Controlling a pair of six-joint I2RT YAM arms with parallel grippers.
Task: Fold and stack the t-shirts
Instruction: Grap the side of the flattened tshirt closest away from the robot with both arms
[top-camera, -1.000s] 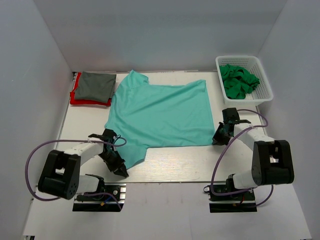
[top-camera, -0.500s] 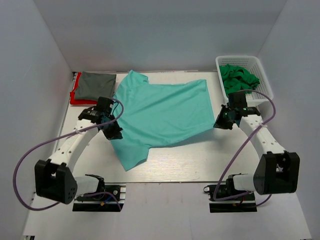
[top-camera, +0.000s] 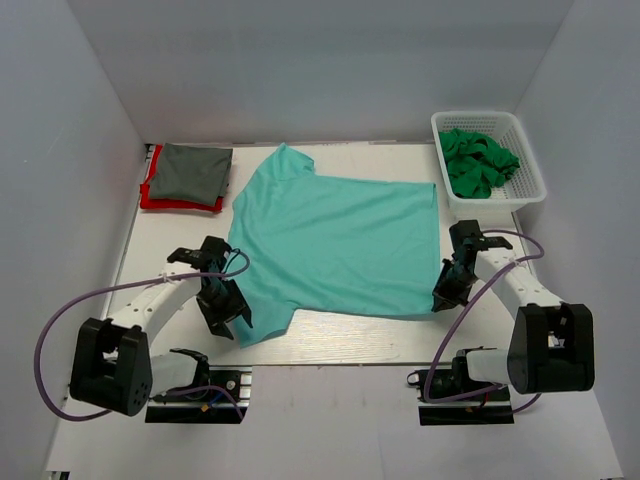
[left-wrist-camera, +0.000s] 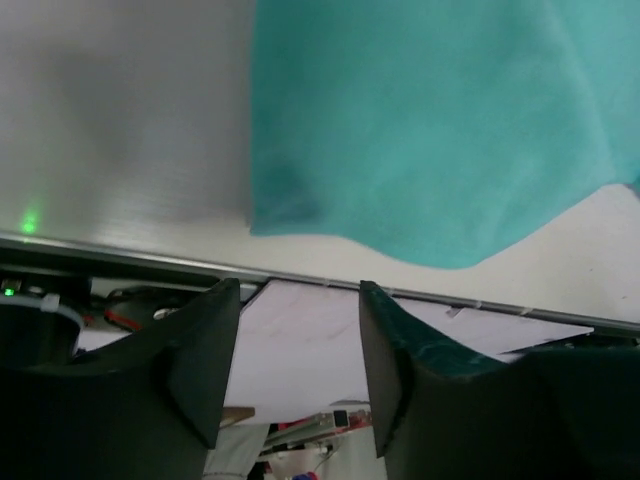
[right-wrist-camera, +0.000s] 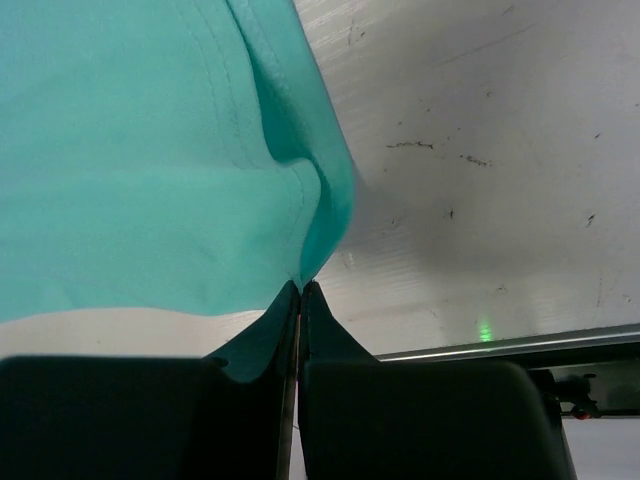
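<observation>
**Top external view: light teal t-shirt (top-camera: 335, 240) spread between the two hands, right hand (top-camera: 447, 296) pinching its corner**

The light teal t-shirt lies mostly flat on the tabletop (top-camera: 380, 336), filling the space between the two hands. The right hand is closed on the shirt's near corner. Its wrist view shows the two fingers pressed together with a puckered fold of teal hem (right-wrist-camera: 310, 215) caught at their tips, and the rest of the cloth spreading away ahead and to one side of that hand.

The left hand (top-camera: 225, 305) is open and holds nothing. In its wrist view the fingers (left-wrist-camera: 205, 345) stand apart with only bare surface between them, and the edge of the teal cloth (left-wrist-camera: 430, 130) lies just beyond the fingertips, not between them.

Well beyond the left hand, towards the far corner, a folded dark grey t-shirt (top-camera: 190, 170) rests on top of a red t-shirt (top-camera: 175, 204). Beyond the right hand, apart from it, a white basket (top-camera: 495, 199) holds crumpled green t-shirts (top-camera: 478, 160).
</observation>
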